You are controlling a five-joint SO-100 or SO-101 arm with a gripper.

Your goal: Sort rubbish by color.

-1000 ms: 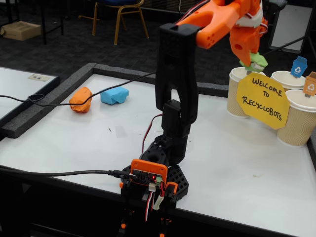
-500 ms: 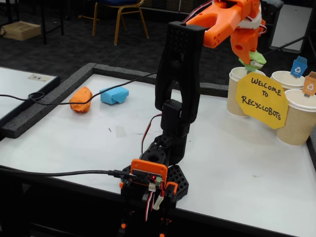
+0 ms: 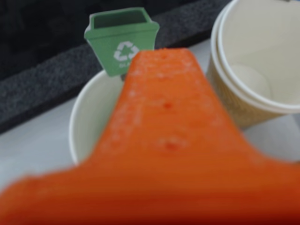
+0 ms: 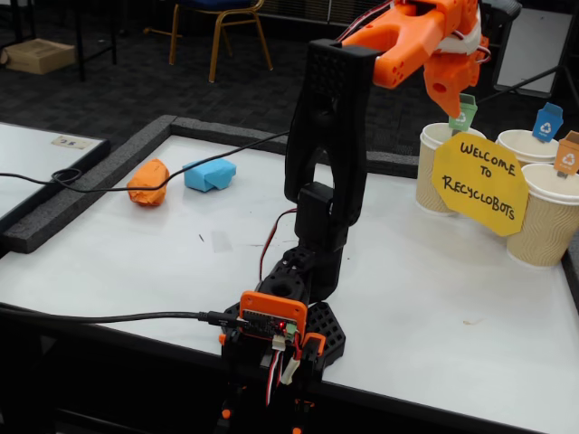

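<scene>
The orange wad [image 4: 147, 183] and the light blue wad [image 4: 209, 174] lie side by side at the table's far left in the fixed view. No green wad shows in either view. My gripper [image 4: 450, 101] hangs high at the right, just over the paper cup [image 4: 431, 176] that carries a green bin tag [image 4: 463, 114], and nothing is between its fingers. In the wrist view one orange finger [image 3: 164, 103] covers most of that cup [image 3: 89, 122] below the green tag [image 3: 122, 42], so the cup's inside is largely hidden.
A yellow "Welcome to Recyclobots" sign [image 4: 479, 183] leans on the cups. Two more cups stand right of it, one with a blue tag [image 4: 547, 120], one with an orange tag [image 4: 569, 155]. A neighbouring cup [image 3: 262, 61] looks empty. A black cable [image 4: 109, 192] crosses near the wads.
The green wad that was pinched in the gripper over the cup is gone from the fingers. The green tag now shows behind them. The arm has barely moved.
</scene>
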